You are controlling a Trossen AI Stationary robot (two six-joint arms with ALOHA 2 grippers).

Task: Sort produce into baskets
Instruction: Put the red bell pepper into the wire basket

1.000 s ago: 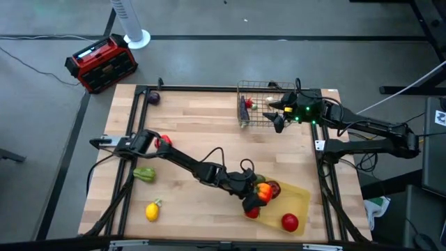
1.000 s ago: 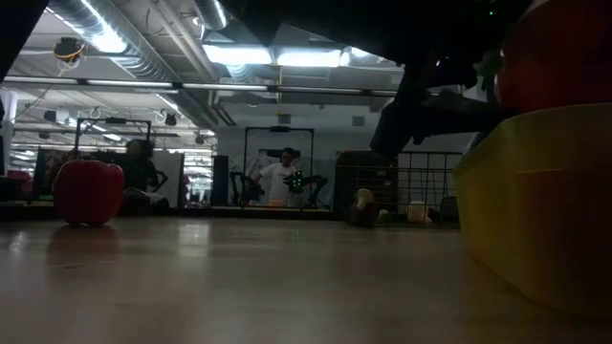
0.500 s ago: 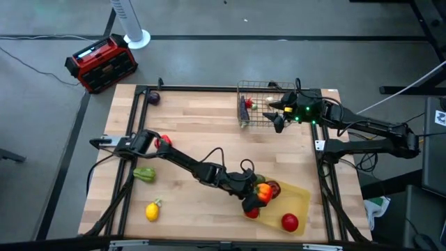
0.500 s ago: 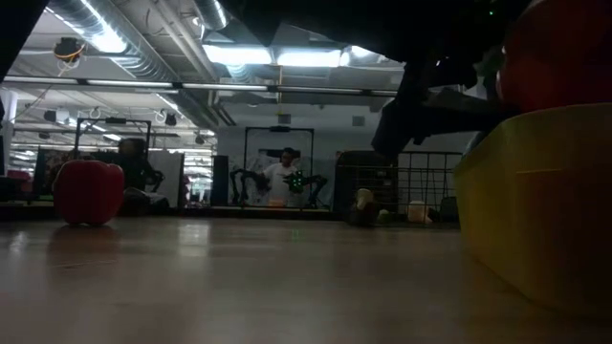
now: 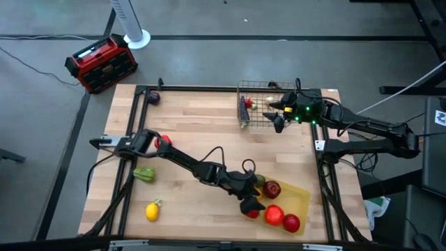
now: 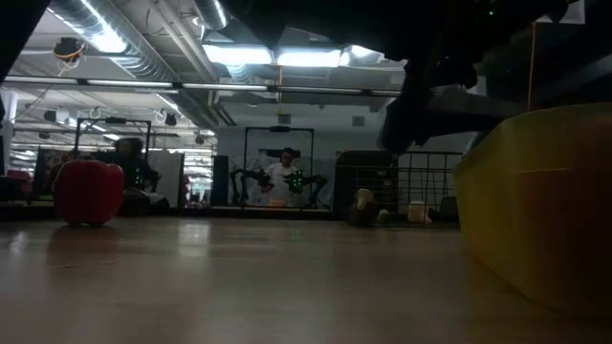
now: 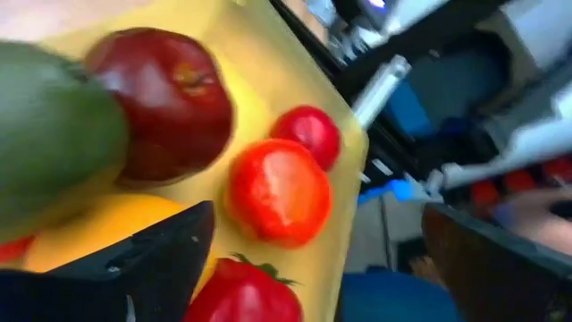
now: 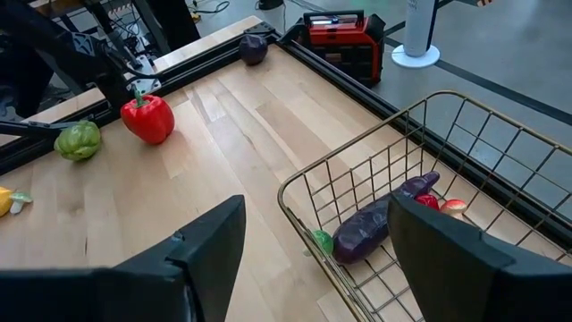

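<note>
over the yellow tray (image 5: 298, 198) the left gripper (image 5: 252, 198) hangs with fingers spread and empty, red tomato (image 7: 279, 190) lying among the fruit below, so lift straight up without nudging anything, right gripper (image 5: 277, 111) parted above the wire basket (image 5: 245, 104).

**Bright overhead, murky down low**

From above, even light floods the tabletop (image 5: 195, 132), shadows soft and short under both arms. At table height it's dim: ceiling strip lights (image 6: 277, 57) glare white, the arms overhead read as black silhouettes, the yellow tray (image 6: 535, 210) looms dull. The left wrist view is smeared and out of focus, fruit edges soft. The right wrist view is crisp and daylight-bright.
</note>
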